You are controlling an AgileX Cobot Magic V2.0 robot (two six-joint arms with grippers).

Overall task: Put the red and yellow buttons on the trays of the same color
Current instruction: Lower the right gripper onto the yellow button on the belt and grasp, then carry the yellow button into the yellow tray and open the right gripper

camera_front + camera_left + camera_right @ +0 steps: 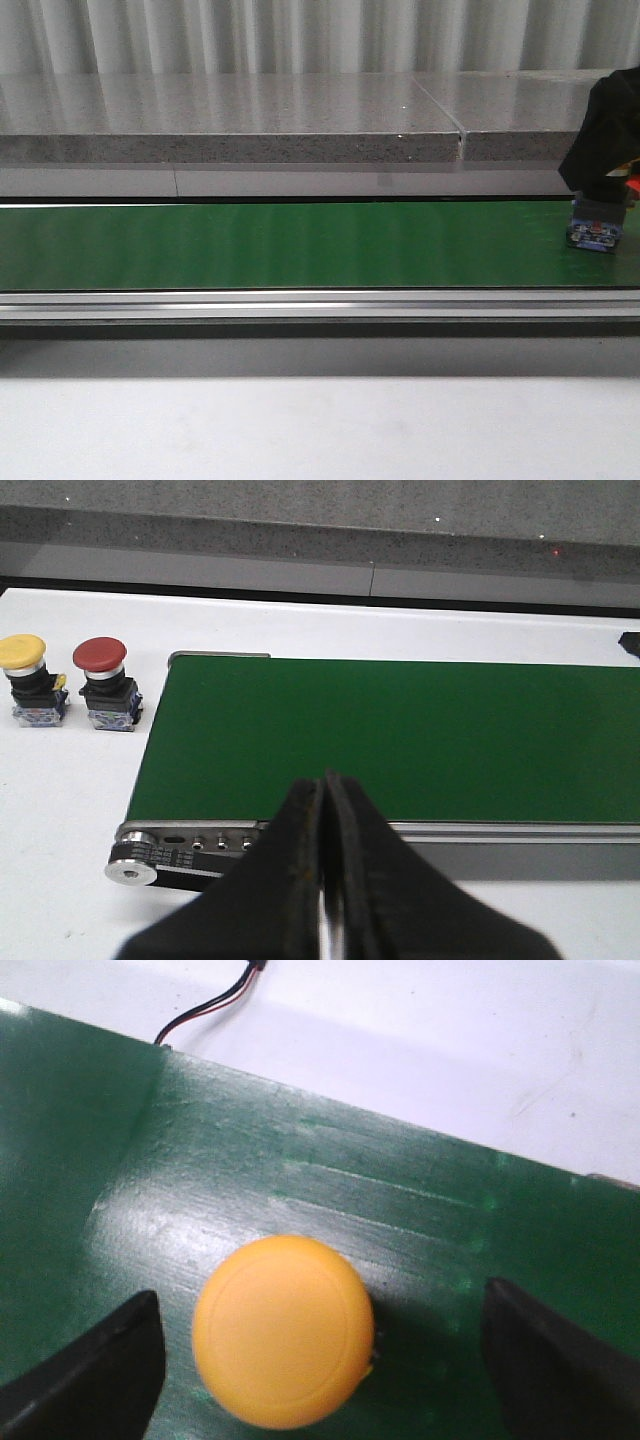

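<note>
closest to me, my right claw (320, 1360) hung spread wide, one dark finger (85, 1370) on each side of an orange-yellow button (284, 1330), neither pad touching its cap. the button stood upright on the green belt (300, 1180), seen from straight above, so i could only see the round cap and a sliver of the body under it. in the front view the same button's blue-grey base (594, 232) rested on the belt at the far right edge, under my dark arm.

my left claw (322, 880) was pressed together with nothing in it, hovering over the near rail at the belt's end. beyond it, off the belt on the white table (60, 810), a yellow-capped button (24, 652) and a red-capped button (99, 655) stood side by side, just apart, both upright.

farther back were the grey stone ledge (230, 120) and the pleated curtain (300, 30). no tray showed in any view, so i could not tell where the matching trays lay.

i judged the step in hand to be the pick of the yellowish button off the belt. the next move called for lowering a little so the pads sat below the cap's rim, centring, then closing on the body rather than the slippery dome, before lifting toward the yellow tray
</note>
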